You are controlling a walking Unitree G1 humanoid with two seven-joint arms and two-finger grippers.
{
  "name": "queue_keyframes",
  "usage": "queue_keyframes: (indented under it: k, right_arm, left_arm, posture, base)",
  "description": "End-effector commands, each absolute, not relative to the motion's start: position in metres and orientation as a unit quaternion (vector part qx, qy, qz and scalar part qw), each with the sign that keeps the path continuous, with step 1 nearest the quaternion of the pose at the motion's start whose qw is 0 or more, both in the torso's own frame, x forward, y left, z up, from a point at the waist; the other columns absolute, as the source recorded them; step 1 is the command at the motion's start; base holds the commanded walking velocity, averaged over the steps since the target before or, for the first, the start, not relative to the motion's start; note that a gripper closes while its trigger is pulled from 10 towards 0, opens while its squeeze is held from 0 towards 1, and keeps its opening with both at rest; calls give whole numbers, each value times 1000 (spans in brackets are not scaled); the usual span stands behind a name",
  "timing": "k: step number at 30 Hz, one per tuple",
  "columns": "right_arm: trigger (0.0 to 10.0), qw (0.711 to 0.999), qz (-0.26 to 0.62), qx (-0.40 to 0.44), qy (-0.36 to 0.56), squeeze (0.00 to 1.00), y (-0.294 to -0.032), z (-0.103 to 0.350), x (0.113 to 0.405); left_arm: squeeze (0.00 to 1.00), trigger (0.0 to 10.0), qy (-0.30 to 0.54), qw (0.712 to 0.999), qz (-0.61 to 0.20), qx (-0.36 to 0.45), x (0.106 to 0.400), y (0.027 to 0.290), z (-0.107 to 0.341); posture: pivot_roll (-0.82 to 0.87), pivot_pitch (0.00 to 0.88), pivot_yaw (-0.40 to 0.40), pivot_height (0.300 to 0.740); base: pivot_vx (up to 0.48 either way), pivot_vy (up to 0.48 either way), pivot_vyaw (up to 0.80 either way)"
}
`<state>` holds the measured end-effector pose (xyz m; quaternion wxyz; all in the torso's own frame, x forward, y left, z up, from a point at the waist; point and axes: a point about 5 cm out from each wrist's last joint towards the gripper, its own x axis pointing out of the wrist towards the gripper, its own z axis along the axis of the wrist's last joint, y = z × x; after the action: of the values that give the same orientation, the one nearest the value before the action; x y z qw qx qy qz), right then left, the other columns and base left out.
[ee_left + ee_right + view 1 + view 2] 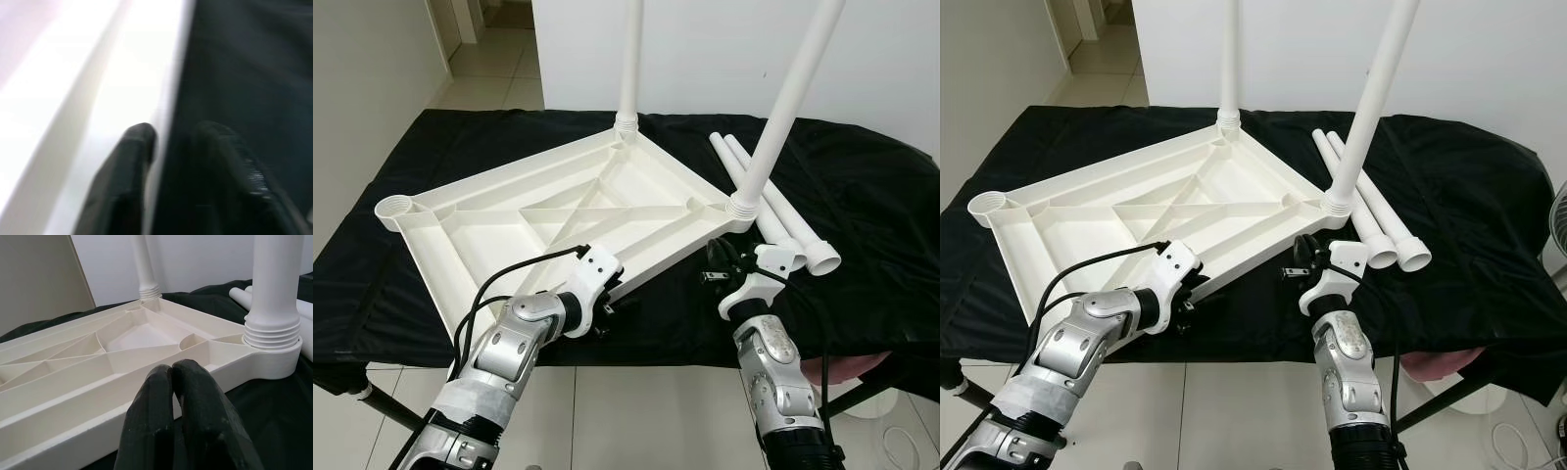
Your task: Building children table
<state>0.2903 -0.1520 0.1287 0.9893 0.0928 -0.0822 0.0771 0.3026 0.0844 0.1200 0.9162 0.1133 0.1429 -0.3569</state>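
A white plastic tabletop [558, 211] lies upside down on the black-draped table [862, 215]. One white leg [629, 59] stands screwed into its far corner and another [788, 98] into its right corner. The left corner socket [396, 207] is empty. Two loose legs [773, 201] lie to the right of the tabletop. My left gripper [168, 139] is at the tabletop's near edge, one finger [137, 142] on the white rim and the other on the cloth side. My right gripper [172, 369] is shut and empty, just in front of the rim near the right leg.
The table's front edge runs just below both wrists, with tiled floor [636, 411] beneath. A white wall [724, 49] stands behind the table. A fan [1559, 225] is at the far right, and a pinkish object [1430, 364] sits under the right end.
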Motion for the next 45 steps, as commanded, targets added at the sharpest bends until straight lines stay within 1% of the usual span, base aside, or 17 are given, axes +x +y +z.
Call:
queue_keyframes:
  k: [1,9,13,16,19,25,26,27,29,30,32,33,36,38,41,42,45]
  right_arm:
    - [10000,990,73,90,-82,0,-152,127,290]
    - [10000,990,74,92,-82,0,-150,128,290]
    - [10000,990,74,93,-81,0,-149,129,290]
    - [10000,990,73,94,-81,0,-149,129,290]
    - [10000,990,69,95,-82,0,-150,129,288]
    - [10000,990,65,96,-82,0,-150,130,288]
    - [10000,990,65,97,-82,0,-150,130,289]
    - [10000,990,66,96,-82,0,-149,131,289]
    - [10000,990,66,96,-82,0,-149,131,289]
    - [10000,990,66,96,-83,0,-149,132,290]
    - [10000,990,66,96,-83,0,-149,132,290]
    - [10000,990,66,96,-83,0,-149,132,289]
    - [10000,990,66,95,-82,0,-149,131,289]
    - [10000,990,64,93,-82,0,-149,130,289]
    - [10000,990,64,93,-82,0,-148,130,289]
    - [10000,990,63,92,-83,0,-148,130,290]
    - [10000,991,61,91,-83,0,-147,129,291]
  left_arm:
    - [0,0,142,925,-331,121,307,89,120]
    - [0,0,140,934,-313,99,313,86,119]
    - [0,0,127,957,-251,68,327,78,120]
    - [0,0,124,962,-236,61,330,77,121]
    - [0,0,113,976,-180,48,338,80,125]
    - [0,0,100,981,-158,41,345,77,130]
    - [0,4235,93,980,-169,45,346,71,132]
    - [0,10000,85,979,-181,47,347,64,135]
    - [0,10000,79,978,-190,47,348,59,137]
    - [0,10000,67,974,-214,37,347,53,141]
    - [0,10000,67,974,-214,37,347,53,141]
    - [1000,10000,54,970,-236,27,346,48,145]
    - [1000,10000,29,963,-267,22,342,44,152]
    - [1000,10000,-13,949,-315,22,333,41,163]
    - [1000,10000,-23,945,-325,23,331,41,166]
    - [0,10000,-42,939,-342,26,326,43,171]
    - [0,10000,-77,925,-373,19,316,49,181]
  posture:
    - [-96,0,-4,740]
    - [-105,0,-13,740]
    - [-132,0,-16,740]
    - [-132,0,-16,740]
    - [-144,0,-20,740]
    - [-147,0,-23,740]
    - [-147,0,-23,740]
    - [-149,0,-27,740]
    - [-149,0,-27,740]
    - [-149,0,-27,740]
    - [-149,0,-27,740]
    - [-149,0,-27,740]
    - [-147,0,-22,740]
    - [-136,0,-19,740]
    - [-136,0,-19,740]
    - [-124,0,-17,740]
    - [-124,0,-17,740]
  base:
    - [0,0,0]
    - [0,0,0]
    - [0,0,0]
    - [0,0,0]
    - [0,0,0]
    - [0,0,0]
    - [0,0,0]
    - [0,0,0]
    - [0,0,0]
    - [0,0,0]
    - [0,0,0]
    - [0,0,0]
    - [0,0,0]
    - [0,0,0]
    - [0,0,0]
    - [0,0,0]
    - [0,0,0]
